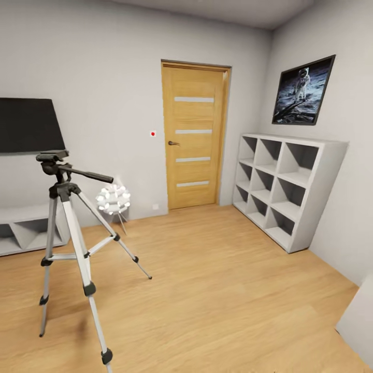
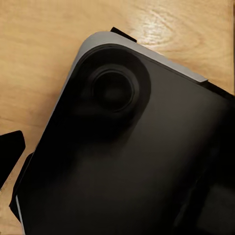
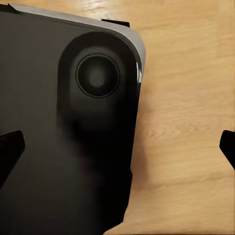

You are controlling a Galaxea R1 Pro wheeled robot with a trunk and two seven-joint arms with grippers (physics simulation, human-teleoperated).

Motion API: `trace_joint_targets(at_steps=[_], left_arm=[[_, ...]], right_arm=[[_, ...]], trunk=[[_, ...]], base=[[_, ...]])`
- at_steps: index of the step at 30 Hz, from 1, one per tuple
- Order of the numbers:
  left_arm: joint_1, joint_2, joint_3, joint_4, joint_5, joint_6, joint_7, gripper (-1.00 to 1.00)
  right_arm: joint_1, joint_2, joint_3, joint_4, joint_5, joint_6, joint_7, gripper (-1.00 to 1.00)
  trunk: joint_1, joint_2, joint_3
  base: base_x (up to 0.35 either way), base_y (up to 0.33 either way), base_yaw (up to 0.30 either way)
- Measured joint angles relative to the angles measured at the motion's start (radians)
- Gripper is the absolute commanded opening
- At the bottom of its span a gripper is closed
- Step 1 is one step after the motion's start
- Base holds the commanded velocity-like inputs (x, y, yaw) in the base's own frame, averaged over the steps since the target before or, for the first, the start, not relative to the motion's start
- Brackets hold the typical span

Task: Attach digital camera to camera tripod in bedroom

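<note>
Camera tripod stands on bedroom's wood floor near door; both pincers apparently apart, empty.

Camera tripod upright on bedroom wood floor, silver legs spread, black pan handle level, head bare
</note>
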Motion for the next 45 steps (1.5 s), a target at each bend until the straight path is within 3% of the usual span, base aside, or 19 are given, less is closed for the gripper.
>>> trace_joint_targets(at_steps=[24,45], left_arm=[[0.000,-0.001,-0.005,0.000,-0.006,0.000,-0.001,1.00],[0.000,-0.002,-0.010,0.001,-0.011,0.001,-0.001,1.00]], right_arm=[[0.000,-0.002,0.000,0.000,0.001,0.002,0.000,1.00],[0.000,-0.007,0.001,0.000,0.002,0.000,0.000,1.00]], trunk=[[0.000,0.000,0.000],[0.000,0.000,0.000]], base=[[-0.006,0.011,-0.300],[-0.050,0.312,-0.299]])
